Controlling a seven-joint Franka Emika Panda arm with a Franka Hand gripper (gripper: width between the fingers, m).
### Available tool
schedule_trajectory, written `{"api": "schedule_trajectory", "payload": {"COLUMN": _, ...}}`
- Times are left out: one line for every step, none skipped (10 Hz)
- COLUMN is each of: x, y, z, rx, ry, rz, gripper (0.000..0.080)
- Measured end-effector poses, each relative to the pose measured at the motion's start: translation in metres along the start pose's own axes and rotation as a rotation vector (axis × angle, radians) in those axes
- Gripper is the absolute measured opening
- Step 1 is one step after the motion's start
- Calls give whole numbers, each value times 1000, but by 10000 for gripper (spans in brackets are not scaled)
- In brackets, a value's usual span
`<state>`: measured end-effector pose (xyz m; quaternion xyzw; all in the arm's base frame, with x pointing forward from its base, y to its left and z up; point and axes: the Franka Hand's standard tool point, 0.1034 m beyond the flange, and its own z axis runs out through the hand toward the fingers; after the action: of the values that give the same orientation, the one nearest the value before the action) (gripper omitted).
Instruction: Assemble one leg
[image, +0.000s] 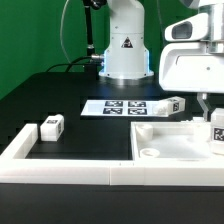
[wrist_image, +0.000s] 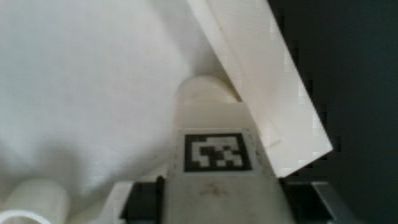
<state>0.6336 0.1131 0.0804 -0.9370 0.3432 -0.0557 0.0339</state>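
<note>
My gripper (image: 212, 118) is at the exterior view's right, over the right part of the large white panel (image: 170, 143). It is shut on a leg (image: 217, 133), a chunky white block with a black-and-white tag, held upright just above or on the panel. In the wrist view the leg (wrist_image: 219, 150) sits between my two dark fingers (wrist_image: 150, 203), its tip next to the panel's raised edge (wrist_image: 267, 85). A round hole (wrist_image: 25, 200) in the panel shows beside it.
A second leg (image: 52, 126) lies on the black table at the exterior view's left. A third leg (image: 175, 103) lies by the marker board (image: 120, 107). A white fence (image: 60, 166) runs along the front. The robot base (image: 125, 45) stands behind.
</note>
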Motion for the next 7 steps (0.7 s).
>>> {"api": "schedule_trajectory", "payload": {"x": -1, "y": 0, "z": 0, "rx": -8, "ry": -7, "rz": 96, "gripper": 287}}
{"api": "schedule_trajectory", "payload": {"x": 0, "y": -1, "z": 0, "rx": -10, "ry": -7, "rz": 154, "gripper": 287}}
{"api": "schedule_trajectory", "payload": {"x": 0, "y": -1, "z": 0, "rx": -9, "ry": -6, "rz": 161, "gripper": 287}}
{"api": "schedule_trajectory", "payload": {"x": -1, "y": -1, "z": 0, "rx": -9, "ry": -7, "rz": 161, "gripper": 398}}
{"api": "schedule_trajectory", "payload": {"x": 0, "y": -1, "z": 0, "rx": -9, "ry": -6, "rz": 114, "gripper": 535}}
{"api": "schedule_trajectory", "payload": {"x": 0, "y": 0, "z": 0, "rx": -9, "ry": -6, "rz": 62, "gripper": 535}}
{"api": "schedule_trajectory", "payload": {"x": 0, "y": -1, "z": 0, "rx": -10, "ry": -5, "rz": 1, "gripper": 625}}
